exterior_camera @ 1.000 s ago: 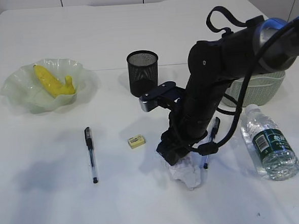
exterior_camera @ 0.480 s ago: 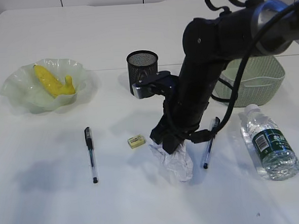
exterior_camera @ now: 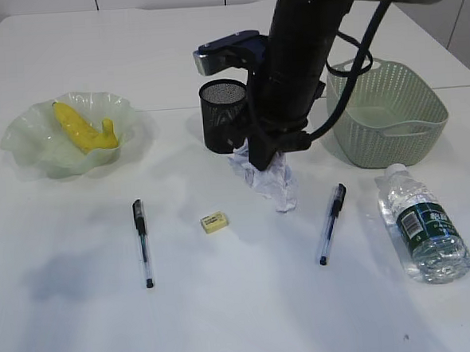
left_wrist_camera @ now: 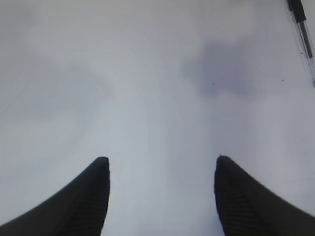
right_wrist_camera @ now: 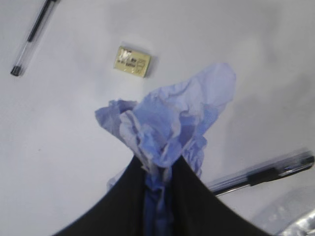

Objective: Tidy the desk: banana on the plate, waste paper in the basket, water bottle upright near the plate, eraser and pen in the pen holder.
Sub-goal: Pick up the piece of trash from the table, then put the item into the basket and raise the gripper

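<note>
The right hand (right_wrist_camera: pixel 158 172) is clenched on the crumpled waste paper (exterior_camera: pixel 269 182), lifted off the table (exterior_camera: pixel 228 320) beside the pen holder (exterior_camera: pixel 223 114), while the left hand (left_wrist_camera: pixel 160 169) is released.

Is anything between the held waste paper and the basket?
Nothing visible. The right gripper holds the waste paper lifted beside the pen holder; the basket sits open to its right.

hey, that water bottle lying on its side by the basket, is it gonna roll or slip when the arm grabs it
The water bottle is round and lies on its side, so a nudge would probably roll it. Its clear plastic looks smooth, so it may slip in the jaws. It seems to hold some water, which may slosh.
</note>
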Motion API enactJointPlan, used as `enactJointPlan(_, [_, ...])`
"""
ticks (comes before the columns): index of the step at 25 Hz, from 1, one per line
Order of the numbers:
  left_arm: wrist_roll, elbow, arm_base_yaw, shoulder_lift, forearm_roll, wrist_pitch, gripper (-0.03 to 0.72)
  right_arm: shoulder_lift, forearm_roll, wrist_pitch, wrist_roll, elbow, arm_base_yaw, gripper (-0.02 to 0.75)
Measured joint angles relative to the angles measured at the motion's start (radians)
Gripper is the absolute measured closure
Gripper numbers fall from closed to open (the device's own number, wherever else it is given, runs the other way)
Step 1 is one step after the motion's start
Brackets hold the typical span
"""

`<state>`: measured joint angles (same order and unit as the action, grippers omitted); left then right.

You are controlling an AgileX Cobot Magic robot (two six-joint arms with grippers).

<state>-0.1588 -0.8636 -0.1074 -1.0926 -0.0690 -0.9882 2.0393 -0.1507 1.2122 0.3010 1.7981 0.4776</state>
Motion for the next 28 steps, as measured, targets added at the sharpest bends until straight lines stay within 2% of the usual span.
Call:
enactJointPlan(6, [0.0, 0.0, 0.0, 0.0, 0.0, 0.0, 0.223, 0.0, 0.094, 0.011, -0.026, 0.075, -0.013, 0.644])
enactJointPlan(9, [0.0, 0.0, 0.0, 0.0, 0.0, 0.0, 0.224, 0.0, 0.102, 0.013, -0.036, 0.092, -0.053, 0.644])
enactJointPlan(14, [0.0, 0.0, 0.0, 0.0, 0.0, 0.0, 0.224, 0.0, 0.108, 0.009, -0.073, 0.13, -0.18, 0.643])
enactJointPlan(21, [0.0, 0.0, 0.0, 0.0, 0.0, 0.0, 0.224, 0.0, 0.128, -0.103, -0.145, 0.148, -0.351, 0.642])
enactJointPlan(28, [0.0, 0.0, 0.0, 0.0, 0.0, 0.0, 0.224, 0.009, 0.151, -0.257, -0.225, 0.148, -0.443, 0.642])
